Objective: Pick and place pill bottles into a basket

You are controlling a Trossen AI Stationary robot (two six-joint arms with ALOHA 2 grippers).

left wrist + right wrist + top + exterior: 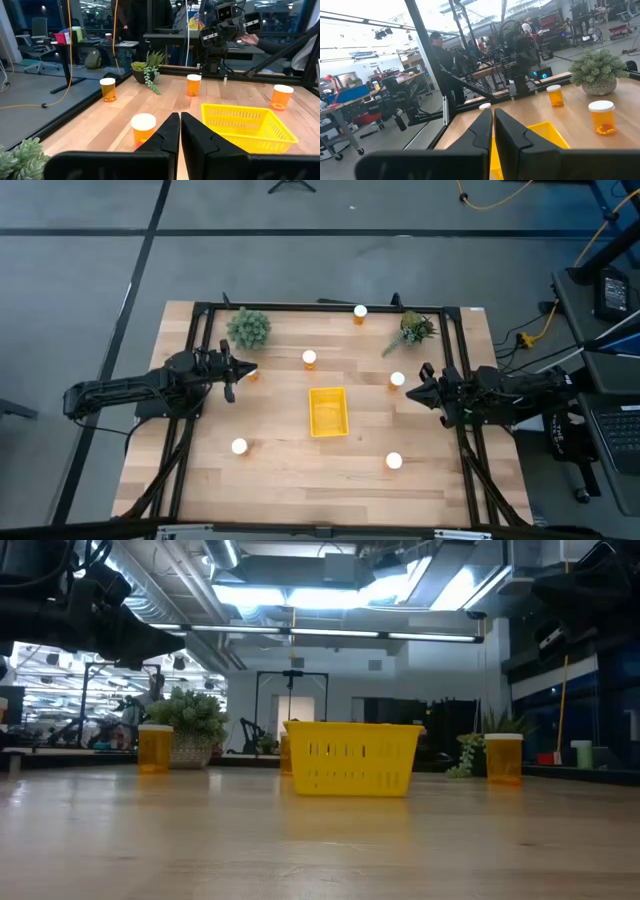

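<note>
1. High view: yellow basket [328, 411] sits mid-table, empty; six pill bottles [309, 359] stand scattered around it.
2. Left gripper [243, 370] hovers at left, jaws pressed together, holding nothing.
3. Right gripper [411, 385] hovers at right, likewise closed and empty.

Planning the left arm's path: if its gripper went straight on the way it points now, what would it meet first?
Probably nothing on the table: the shut left gripper points level, well above the pill bottles, towards the right arm. Lower down stands the yellow basket.
</note>
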